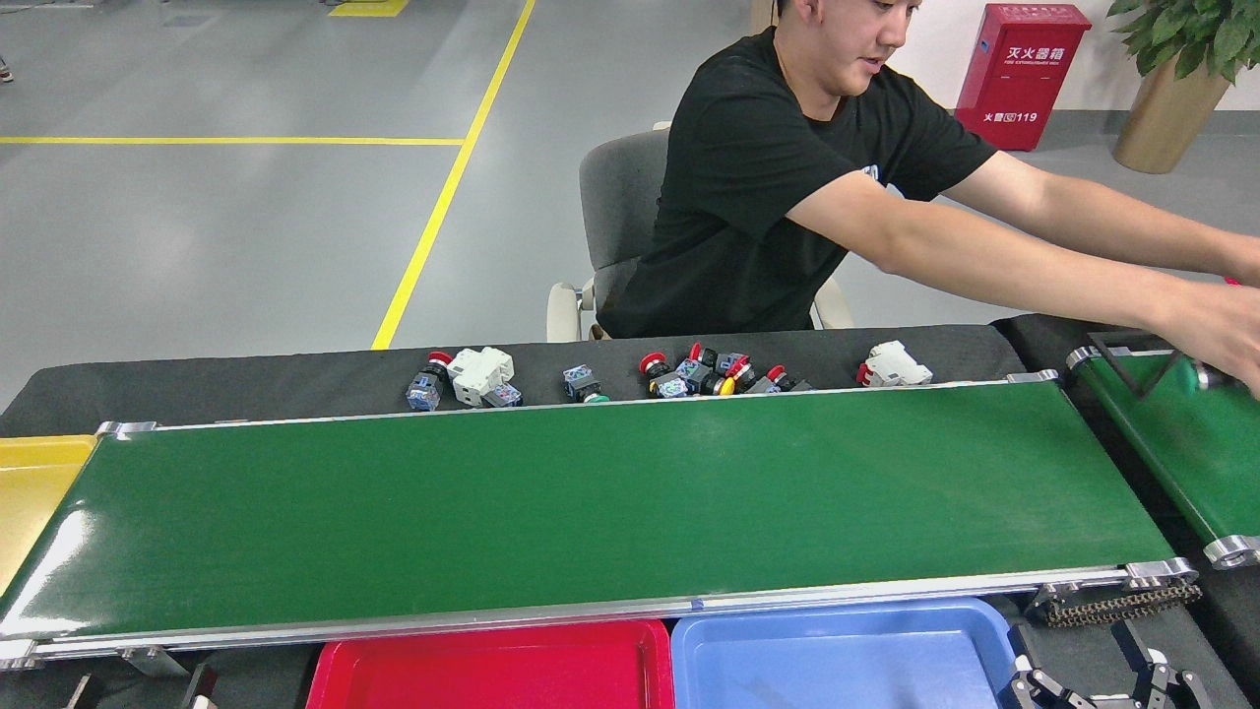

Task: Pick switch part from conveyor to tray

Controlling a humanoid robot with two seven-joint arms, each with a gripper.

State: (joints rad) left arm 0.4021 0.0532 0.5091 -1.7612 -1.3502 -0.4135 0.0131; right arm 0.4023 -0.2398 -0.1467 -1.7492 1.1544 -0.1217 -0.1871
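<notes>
Head view shows the switch parts (689, 374), small blocky plastic pieces with red, green and yellow round caps and white housings, lying in a loose row on the black cloth-covered table (246, 379), just past the far silver rail of the long, glossy dark-green flat conveyor (591, 502); none lies on the belt itself. The belt's smooth surface catches a pale sheen at its left end.

At the bottom right corner, the right gripper (1093, 689) shows only as dark, jointed metal finger tips, cut by the frame edge; whether it is spread or closed cannot be told. The left gripper shows only as dark finger tips at the bottom left edge.

Just left of the right gripper sit a smooth blue plastic tray (847, 615) and a red plastic tray (492, 640), side by side. Far to its left is a yellow bin (30, 483). Beyond the conveyor, a seated person in a black T-shirt (778, 177) stretches both arms over a second, narrower green belt (1181, 443).
</notes>
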